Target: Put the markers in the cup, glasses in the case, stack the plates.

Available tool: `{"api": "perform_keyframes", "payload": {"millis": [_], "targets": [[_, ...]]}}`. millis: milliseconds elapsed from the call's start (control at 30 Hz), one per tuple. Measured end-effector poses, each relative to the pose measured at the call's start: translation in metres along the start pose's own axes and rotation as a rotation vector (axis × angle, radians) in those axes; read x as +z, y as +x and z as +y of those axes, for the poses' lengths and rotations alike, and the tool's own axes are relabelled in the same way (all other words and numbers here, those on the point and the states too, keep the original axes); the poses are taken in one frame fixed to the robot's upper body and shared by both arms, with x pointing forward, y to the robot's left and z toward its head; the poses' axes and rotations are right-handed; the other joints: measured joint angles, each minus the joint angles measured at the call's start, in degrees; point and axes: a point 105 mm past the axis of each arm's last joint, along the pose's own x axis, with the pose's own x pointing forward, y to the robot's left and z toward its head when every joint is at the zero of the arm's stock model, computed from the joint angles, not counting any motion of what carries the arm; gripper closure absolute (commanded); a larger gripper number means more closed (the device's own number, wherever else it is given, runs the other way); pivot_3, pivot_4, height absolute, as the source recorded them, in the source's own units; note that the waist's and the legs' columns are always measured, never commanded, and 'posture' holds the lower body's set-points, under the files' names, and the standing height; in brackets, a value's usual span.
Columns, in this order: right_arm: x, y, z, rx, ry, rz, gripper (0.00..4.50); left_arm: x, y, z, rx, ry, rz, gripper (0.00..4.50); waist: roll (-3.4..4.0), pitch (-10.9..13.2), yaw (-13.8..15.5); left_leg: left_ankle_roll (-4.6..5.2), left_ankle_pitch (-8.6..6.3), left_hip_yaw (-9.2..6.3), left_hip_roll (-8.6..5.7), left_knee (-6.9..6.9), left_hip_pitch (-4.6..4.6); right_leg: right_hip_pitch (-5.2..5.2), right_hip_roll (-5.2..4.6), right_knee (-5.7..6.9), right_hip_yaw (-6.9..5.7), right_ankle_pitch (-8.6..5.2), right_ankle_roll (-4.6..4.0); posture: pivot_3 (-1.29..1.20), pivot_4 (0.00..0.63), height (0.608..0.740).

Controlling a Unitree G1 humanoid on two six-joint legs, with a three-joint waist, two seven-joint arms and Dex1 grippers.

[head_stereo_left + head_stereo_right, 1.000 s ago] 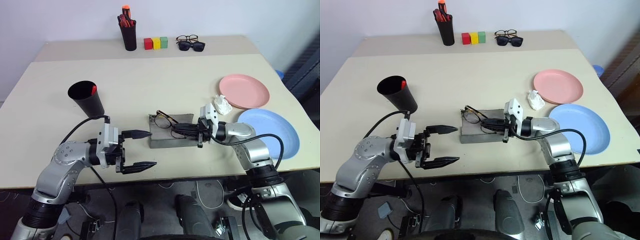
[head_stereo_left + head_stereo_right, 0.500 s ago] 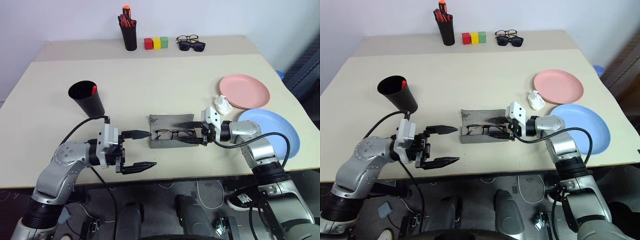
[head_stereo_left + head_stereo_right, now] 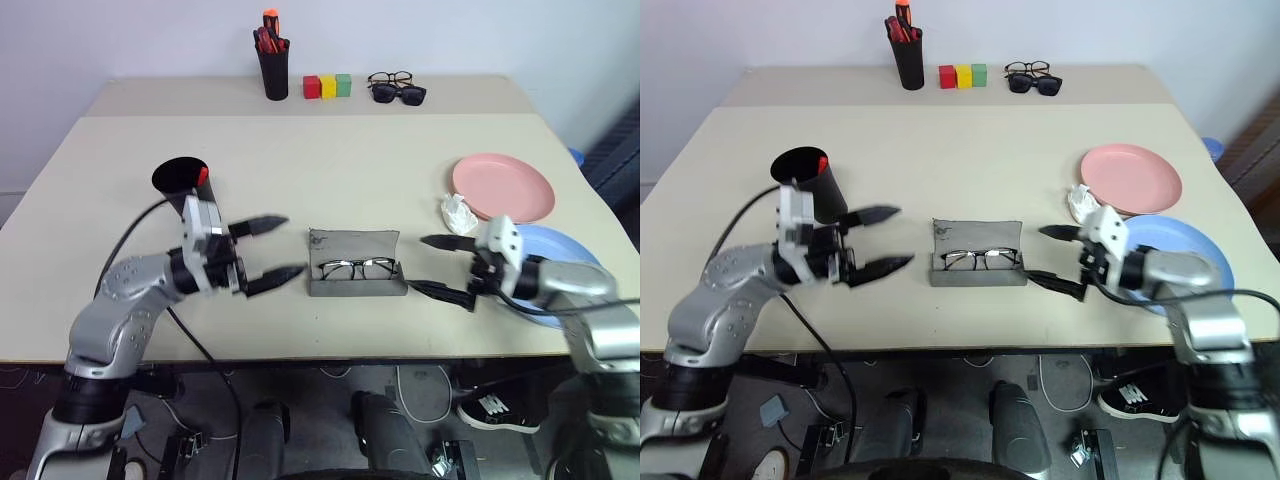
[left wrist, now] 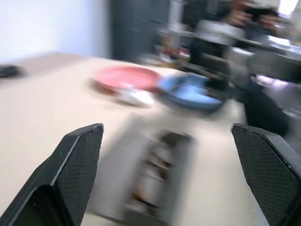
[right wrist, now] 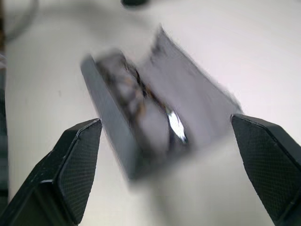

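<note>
Lying folded in the open grey case (image 3: 357,275) at mid-bench, the glasses (image 3: 356,267) sit between the left gripper (image 3: 268,254) and right gripper (image 3: 444,270), both with jaws wide and empty. Shutting the lid probably calls for a gentle push from behind, with the base steadied.

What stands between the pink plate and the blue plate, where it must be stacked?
A small crumpled white object lies beside the pink plate, near the blue plate. The right gripper hovers open nearby.
</note>
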Motion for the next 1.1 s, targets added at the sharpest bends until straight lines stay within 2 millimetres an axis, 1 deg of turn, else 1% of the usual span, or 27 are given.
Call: {"api": "perform_keyframes", "payload": {"millis": [33,100,133,167,233,267,300,367,400,500,567,700,767,900,1033,1100], "targets": [[-0.007,-0.010,0.004,-0.032,0.023,0.014,0.05,0.000,0.005,0.008,0.018,0.014,0.012,0.00,0.00,0.0,0.0,0.00,0.00,0.00,0.00,-0.01,0.01,0.00,0.01,0.01,0.00,0.00,0.00,0.00,0.150,0.740],[-0.019,-0.025,0.010,-0.079,0.060,0.044,0.00,-0.004,0.011,0.024,0.064,0.034,0.051,0.57,0.00,0.0,-0.3,0.00,0.00,0.00,0.01,-0.02,0.02,-0.01,0.03,0.02,0.01,0.00,0.00,0.00,0.150,0.740],[-0.027,-0.035,0.015,-0.105,0.080,0.072,0.00,-0.008,0.018,0.034,0.079,0.027,0.075,0.93,-0.01,0.0,-0.2,0.00,0.00,-0.01,0.00,0.00,0.03,0.00,0.04,0.03,0.00,-0.05,0.09,0.00,0.150,0.740],[-0.033,-0.040,0.020,-0.116,0.089,0.093,0.00,-0.010,0.022,0.044,0.097,0.019,0.087,1.35,-0.06,0.0,-0.2,0.00,0.00,-0.01,0.00,0.02,0.02,0.00,0.05,0.02,-0.01,-0.08,0.14,0.00,0.150,0.740],[-0.045,-0.052,0.033,-0.135,0.113,0.137,0.00,-0.012,0.035,0.063,0.129,0.005,0.115,2.33,-0.11,0.0,-0.2,0.00,0.00,-0.01,-0.02,0.06,0.01,0.03,0.03,-0.03,-0.01,-0.10,0.16,0.00,0.150,0.740],[-0.048,-0.056,0.039,-0.138,0.111,0.150,0.00,-0.012,0.041,0.074,0.150,0.012,0.122,2.87,-0.12,0.0,-0.4,-0.01,0.00,0.01,-0.03,0.06,0.00,0.05,0.01,-0.08,0.01,-0.10,0.17,0.00,0.150,0.740],[-0.049,-0.057,0.040,-0.140,0.107,0.153,0.00,-0.011,0.043,0.076,0.153,0.021,0.125,3.29,-0.15,0.0,-0.7,-0.01,-0.01,0.08,-0.03,0.04,0.03,0.04,0.00,-0.09,0.04,-0.09,0.17,0.00,0.150,0.740],[-0.052,-0.063,0.044,-0.154,0.103,0.167,0.00,-0.013,0.054,0.081,0.142,0.056,0.139,4.29,-0.22,0.1,-0.8,0.03,-0.03,0.10,-0.02,0.01,0.05,0.02,0.00,-0.10,0.06,-0.09,0.17,0.00,0.150,0.740],[-0.052,-0.066,0.047,-0.158,0.098,0.168,0.00,-0.015,0.060,0.084,0.142,0.069,0.147,4.46,-0.22,0.1,-0.6,0.03,-0.03,0.08,-0.02,-0.02,0.04,0.01,0.00,-0.09,0.06,-0.09,0.17,0.00,0.150,0.740],[-0.053,-0.079,0.053,-0.215,0.106,0.141,0.00,-0.019,0.069,0.097,0.171,0.151,0.193,4.46,-0.29,0.1,-0.3,0.03,-0.03,0.04,-0.02,-0.06,-0.01,-0.03,0.03,-0.08,0.04,-0.09,0.17,0.00,0.150,0.740],[-0.051,-0.084,0.054,-0.253,0.104,0.121,0.00,-0.022,0.073,0.102,0.167,0.207,0.229,4.46,-0.33,0.1,-0.2,0.03,-0.03,0.06,-0.03,-0.04,-0.05,-0.03,0.00,-0.15,0.05,-0.09,0.18,0.00,0.150,0.740],[-0.039,-0.090,0.054,-0.292,0.066,0.069,0.00,-0.040,0.086,0.099,0.067,0.346,0.365,4.46,-0.44,0.2,-0.3,0.02,-0.04,0.07,-0.04,0.00,-0.05,0.00,-0.02,-0.19,0.04,-0.09,0.19,0.00,0.150,0.740],[-0.034,-0.091,0.054,-0.304,0.055,0.041,0.00,-0.048,0.093,0.095,0.004,0.428,0.438,4.46,-0.55,0.2,-0.3,0.02,-0.04,0.07,-0.04,-0.03,-0.05,0.00,-0.02,-0.21,0.04,-0.09,0.19,0.00,0.150,0.740],[-0.028,-0.090,0.054,-0.314,0.050,0.017,0.00,-0.057,0.105,0.089,-0.094,0.547,0.536,4.46,-0.59,0.3,-0.2,0.05,-0.06,0.07,-0.04,-0.07,-0.12,-0.01,-0.03,-0.30,0.04,-0.09,0.19,0.00,0.150,0.740],[-0.024,-0.088,0.055,-0.321,0.056,0.004,0.00,-0.065,0.117,0.072,-0.228,0.623,0.570,4.46,-0.59,0.3,-0.1,0.12,-0.10,0.08,-0.04,-0.08,-0.18,0.02,-0.03,-0.48,0.04,-0.07,0.19,0.00,0.150,0.740],[-0.023,-0.087,0.055,-0.327,0.060,0.005,0.00,-0.070,0.121,0.058,-0.326,0.587,0.571,4.46,-0.59,0.3,-0.1,0.15,-0.12,0.07,-0.04,-0.09,-0.24,0.01,-0.03,-0.52,0.03,-0.04,0.15,0.00,0.150,0.740]]}}
